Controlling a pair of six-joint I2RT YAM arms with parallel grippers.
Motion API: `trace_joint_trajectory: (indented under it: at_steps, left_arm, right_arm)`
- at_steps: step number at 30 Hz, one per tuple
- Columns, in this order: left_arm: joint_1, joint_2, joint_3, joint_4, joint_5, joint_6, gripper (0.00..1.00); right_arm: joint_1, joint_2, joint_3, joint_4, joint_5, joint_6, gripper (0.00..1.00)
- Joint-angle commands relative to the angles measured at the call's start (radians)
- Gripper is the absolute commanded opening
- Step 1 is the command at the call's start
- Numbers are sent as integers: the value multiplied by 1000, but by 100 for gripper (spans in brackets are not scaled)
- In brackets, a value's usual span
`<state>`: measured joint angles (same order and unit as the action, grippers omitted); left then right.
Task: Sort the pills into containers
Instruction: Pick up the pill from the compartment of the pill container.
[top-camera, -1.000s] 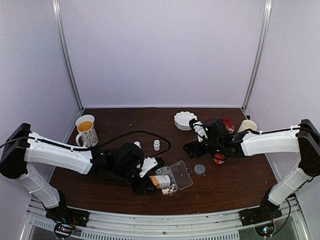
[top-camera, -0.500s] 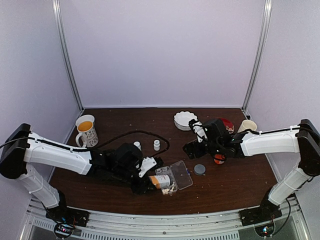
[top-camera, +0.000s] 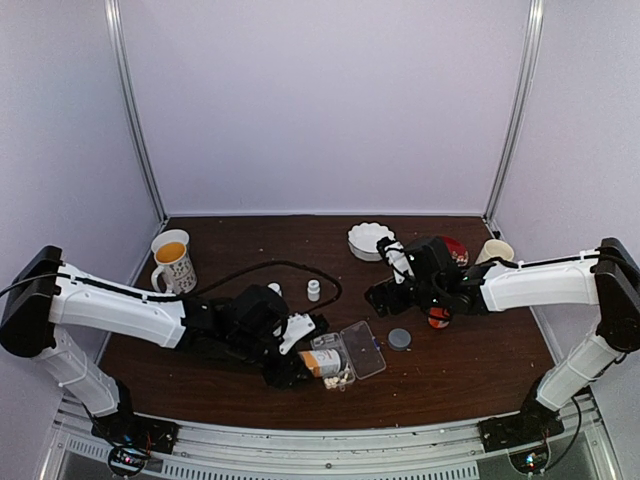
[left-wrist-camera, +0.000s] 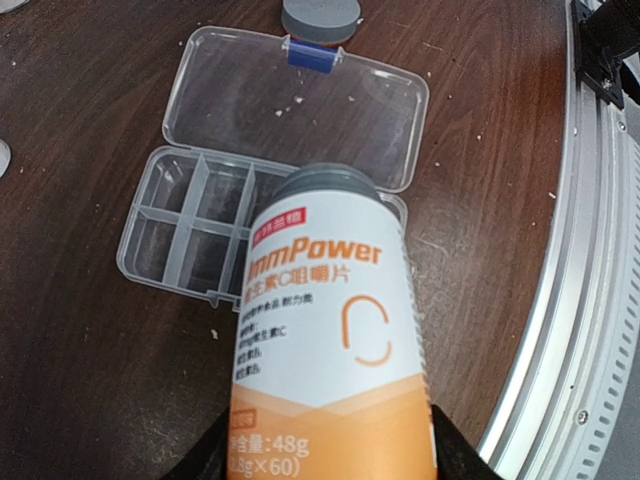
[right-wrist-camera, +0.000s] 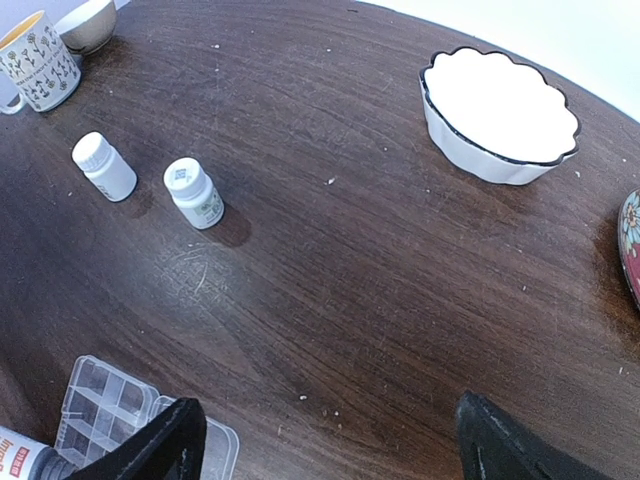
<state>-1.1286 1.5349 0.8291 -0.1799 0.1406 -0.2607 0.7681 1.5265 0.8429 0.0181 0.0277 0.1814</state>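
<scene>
Left hand (left-wrist-camera: 330, 462) is clamping an orange bottle (left-wrist-camera: 325, 330) reading "mmPower", "48g".
Right hand (right-wrist-camera: 330, 445) is hanging spread apart; only the left wrist view is showing the writing.

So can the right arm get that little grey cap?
Probably yes. The right gripper is open and empty, and the grey cap lies in the open close by, with nothing between them.
</scene>
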Motion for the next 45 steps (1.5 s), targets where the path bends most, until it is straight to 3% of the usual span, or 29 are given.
trace_joint_trajectory:
  at_steps: [1, 9, 29, 32, 42, 45]
  left_arm:
    - [-5, -44, -5, 38, -19, -11, 0]
    - [-4, -130, -115, 79, -53, -26, 0]
    - [-5, -118, -118, 76, -30, -42, 0]
    - [-6, -122, -87, 11, -34, -47, 0]
    - [-4, -127, -140, 106, -24, -65, 0]
    - [-4, -107, -99, 33, -31, -55, 0]
  right_arm:
    - [10, 11, 24, -3, 19, -9, 90]
    - [11, 17, 28, -5, 19, -12, 90]
    - [13, 21, 33, -9, 23, -14, 90]
    - [14, 24, 33, -10, 23, -14, 90]
    - [16, 26, 34, -11, 27, -16, 90]
    - [16, 25, 35, -10, 26, -15, 90]
